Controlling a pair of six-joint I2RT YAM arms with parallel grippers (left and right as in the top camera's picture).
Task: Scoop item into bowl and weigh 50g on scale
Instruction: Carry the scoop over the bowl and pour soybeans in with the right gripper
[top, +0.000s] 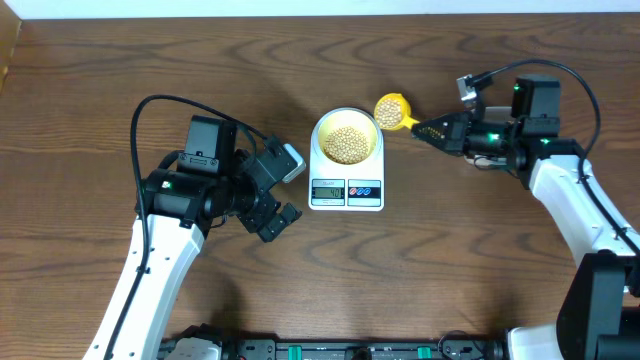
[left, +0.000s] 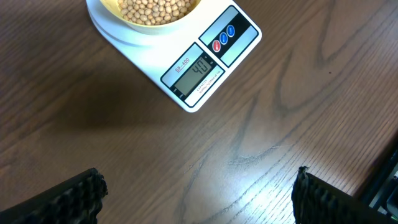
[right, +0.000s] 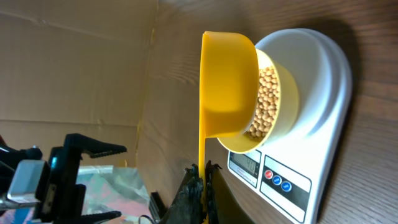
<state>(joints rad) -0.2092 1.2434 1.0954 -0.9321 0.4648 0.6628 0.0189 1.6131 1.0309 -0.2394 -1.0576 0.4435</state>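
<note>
Wooden table (top: 80, 100), bowl (top: 322, 138) of beans (top: 347, 143) on scale (top: 346, 203); right claw (top: 420, 130) pinching yellow spoon (top: 390, 108), left claw (top: 288, 190) spread.

The scale (left: 152, 56) bears "SF-400"; its display (left: 198, 70) reads about 40.

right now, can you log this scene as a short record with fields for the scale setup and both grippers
scale: white kitchen scale, display lit
bowl: pale yellow bowl on the scale platform, holding soybeans
spoon: yellow measuring spoon close beside the bowl, held by its handle
left gripper: open, empty, beside the scale
right gripper: shut on the spoon handle
</note>
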